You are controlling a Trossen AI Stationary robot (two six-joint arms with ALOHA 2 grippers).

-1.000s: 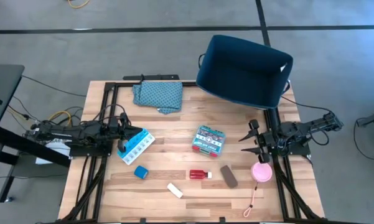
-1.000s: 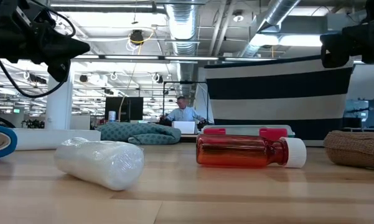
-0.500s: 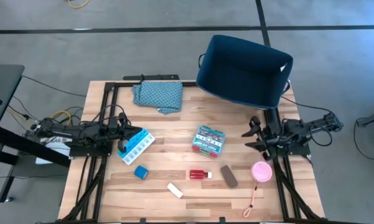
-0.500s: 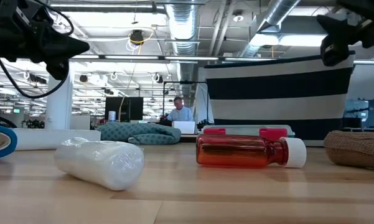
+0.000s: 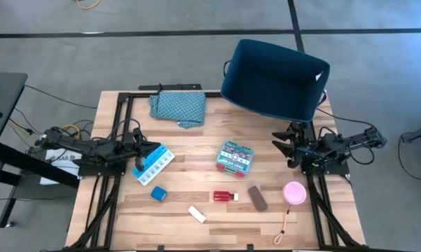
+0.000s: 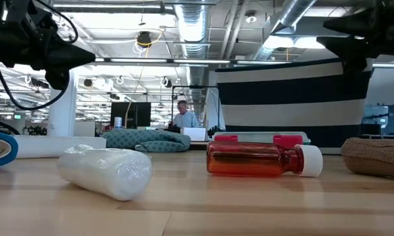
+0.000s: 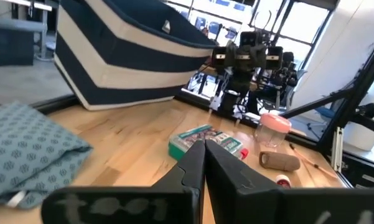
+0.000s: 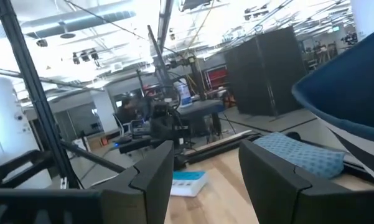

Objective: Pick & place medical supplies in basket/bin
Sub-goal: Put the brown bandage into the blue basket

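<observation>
- The bin (image 5: 274, 75) is sitting tilted at the table's (image 5: 196, 185) far right corner, overhanging the edge, and nothing can be seen inside it from above.
- All the supplies are lying on the tabletop: the pill organizer (image 5: 153, 164) near the left edge, the flat box (image 5: 235, 157) around the middle, and the blue cube (image 5: 158, 193), white tube (image 5: 197, 214), red bottle (image 5: 225, 196), brown roll (image 5: 258, 198) and pink-lidded jar (image 5: 294, 192) strung along the near side.
- The right gripper (image 5: 283, 145) is hovering near the right edge, between the bin and the pink-lidded jar, with its fingers partly open and nothing between them.
- The left gripper (image 5: 148, 148) is waiting by the left edge, just over the pill organizer, with its fingers pressed together and gripping nothing.
- Judging by this layout, the task is at its very start: the right arm is rising with its gripper pointing level, and no item is in hand.
- The flat box and the pink-lidded jar are both lying close to the right gripper; which one it will go for cannot be told.
- The next move is calling for the gripper to lower over one item, straddle it squarely and close firmly before lifting it over the bin's rim.
</observation>
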